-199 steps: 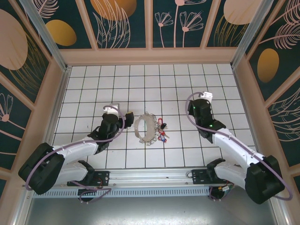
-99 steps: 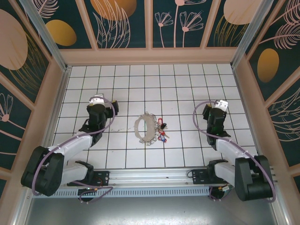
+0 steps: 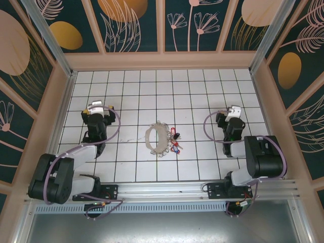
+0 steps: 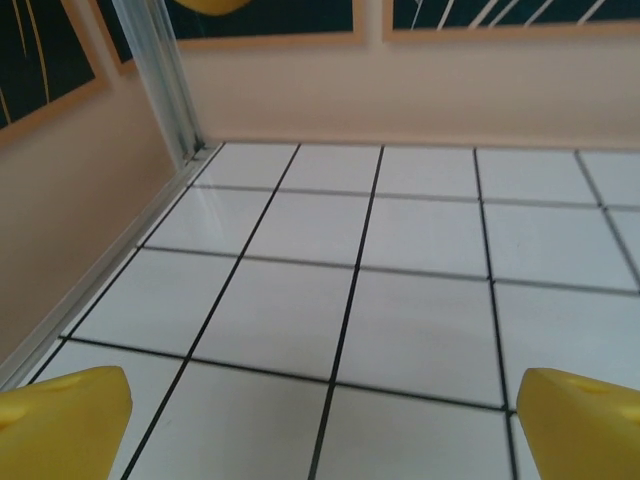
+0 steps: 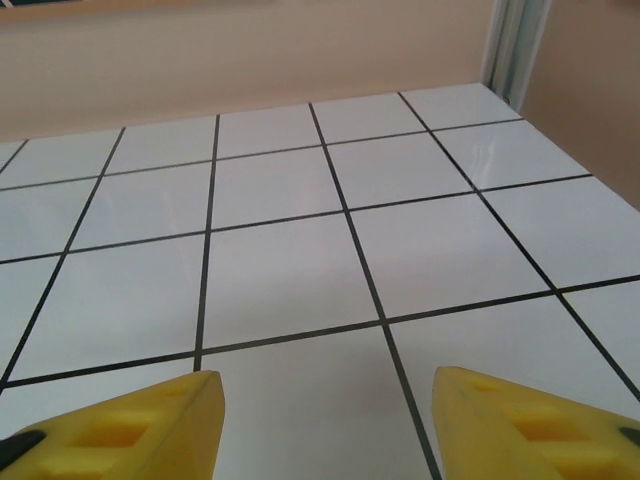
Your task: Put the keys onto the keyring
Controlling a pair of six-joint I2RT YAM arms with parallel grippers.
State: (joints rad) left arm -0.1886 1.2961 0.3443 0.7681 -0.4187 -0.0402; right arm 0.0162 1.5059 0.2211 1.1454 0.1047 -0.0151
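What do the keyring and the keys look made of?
The keyring: thin silvery hoop with wire loops, likely bare metal, judging by its grey glint. The keys: too small to be sure; silvery bits suggest metal, the red tags probably plastic.

Silvery keyring [image 3: 148,136], red-tagged keys [image 3: 175,140] — table [image 3: 192,101] white tiles, black grid lines.

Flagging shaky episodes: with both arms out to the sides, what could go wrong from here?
1. The keys lie bunched right beside the keyring; a pinch may catch several or shove the ring.
2. The thin keyring lies flat on the tile, so a grasp may slip off it.
3. The left end effector and right end effector, both open, face bare tile, away from both.
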